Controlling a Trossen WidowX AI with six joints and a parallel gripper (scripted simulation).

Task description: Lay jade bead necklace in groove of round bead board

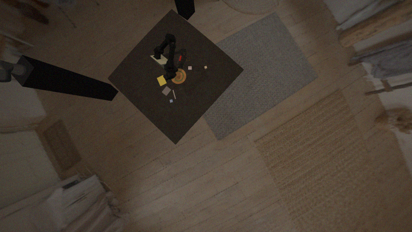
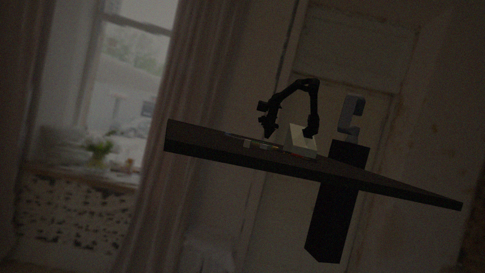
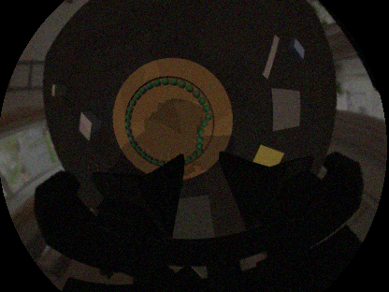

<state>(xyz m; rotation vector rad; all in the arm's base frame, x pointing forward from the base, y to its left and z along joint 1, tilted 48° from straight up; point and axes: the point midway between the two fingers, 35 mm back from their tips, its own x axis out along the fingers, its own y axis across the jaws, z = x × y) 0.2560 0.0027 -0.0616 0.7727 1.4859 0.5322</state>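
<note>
The round wooden bead board (image 3: 161, 67) (image 1: 178, 82) lies on the dark table. The jade bead necklace (image 3: 174, 81) lies on it as a loop. Its far and left beads follow the groove in the wrist view. On the right, several beads bend inward, off the groove line, leaving a stretch of groove bare. My gripper (image 3: 201, 156) (image 2: 268, 136) is open, with a gap between the fingertips and nothing held. It is above the board's near edge, close to the lower right beads. The fingers hide part of the near side of the loop.
A yellow square (image 1: 161, 80) (image 3: 268, 156), a grey square (image 1: 166, 90) (image 3: 286, 109), a pale stick (image 1: 174, 94) (image 3: 271, 56) and a blue block (image 1: 171, 100) lie on one side. A pink block (image 1: 189, 68) (image 3: 85, 125), a cream block (image 1: 205, 67) and a red item (image 1: 180, 58) lie on the other.
</note>
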